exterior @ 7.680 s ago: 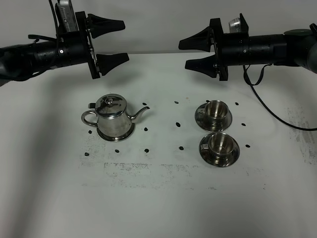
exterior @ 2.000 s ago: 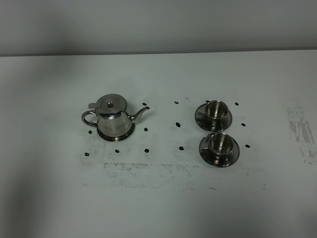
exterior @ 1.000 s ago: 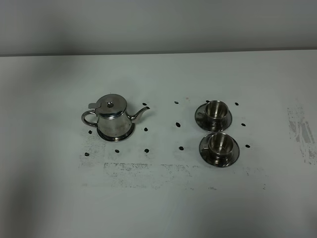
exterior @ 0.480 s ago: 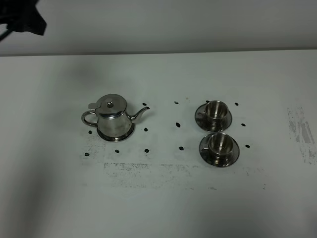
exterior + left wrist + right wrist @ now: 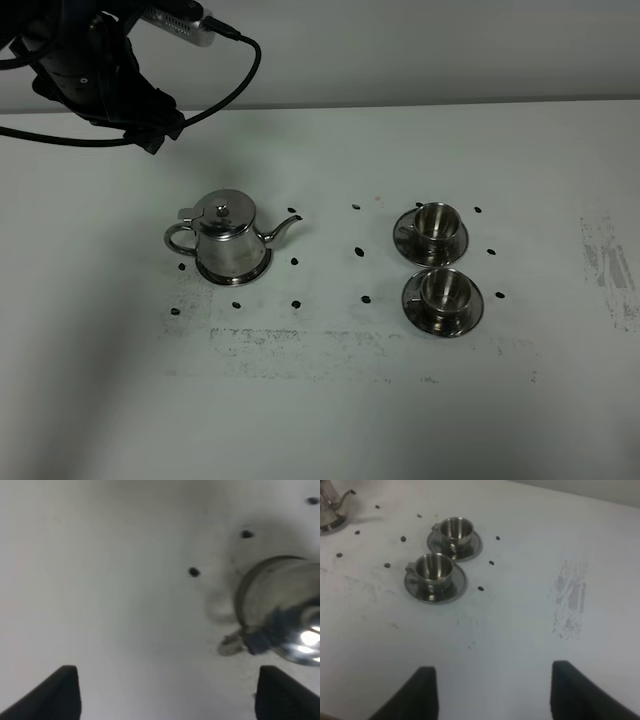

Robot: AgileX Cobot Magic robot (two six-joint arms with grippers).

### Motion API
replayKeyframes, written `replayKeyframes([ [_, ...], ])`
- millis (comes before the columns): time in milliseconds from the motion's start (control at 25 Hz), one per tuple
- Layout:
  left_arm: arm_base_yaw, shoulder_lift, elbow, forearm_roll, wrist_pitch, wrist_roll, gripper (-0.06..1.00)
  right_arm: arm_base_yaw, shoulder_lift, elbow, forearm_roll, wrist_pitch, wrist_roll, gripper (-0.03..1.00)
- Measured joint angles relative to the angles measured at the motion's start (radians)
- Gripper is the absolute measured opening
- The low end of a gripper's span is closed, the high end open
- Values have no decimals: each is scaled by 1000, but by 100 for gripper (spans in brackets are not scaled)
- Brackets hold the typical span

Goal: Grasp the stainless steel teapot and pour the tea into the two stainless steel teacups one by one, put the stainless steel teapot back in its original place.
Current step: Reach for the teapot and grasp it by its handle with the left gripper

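Observation:
The stainless steel teapot (image 5: 228,235) stands upright on its flat steel disc (image 5: 262,270) left of centre, lid shut, spout pointing right. It shows blurred in the left wrist view (image 5: 280,610) and at an edge of the right wrist view (image 5: 329,507). The two stainless steel teacups (image 5: 437,220) (image 5: 444,289) sit on saucers at the right, also in the right wrist view (image 5: 451,528) (image 5: 434,568). No tea shows. My left arm (image 5: 100,70) hovers behind and left of the teapot; the left gripper (image 5: 170,700) is open and empty. My right gripper (image 5: 495,692) is open and empty, well short of the cups.
Small black dots (image 5: 358,251) ring the teapot and the cups on the white table (image 5: 320,400). A grey scuffed patch (image 5: 610,265) lies at the table's right side. A black cable (image 5: 235,70) loops off the left arm. The right arm is out of the exterior view.
The left arm has come into the exterior view from the top left and moved down and right towards the teapot. Teapot and cups have not moved.

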Motion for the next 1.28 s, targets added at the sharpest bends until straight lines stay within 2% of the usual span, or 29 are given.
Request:
replayKeyframes([
  [320, 0, 92, 0, 105, -50, -45, 68, 0, 0, 0, 0, 0, 0, 48],
  [520, 0, 138, 0, 133, -66, -46, 68, 0, 0, 0, 0, 0, 0, 48],
  [1280, -23, 187, 12, 82, -64, -52, 68, 0, 0, 0, 0, 0, 0, 48],
])
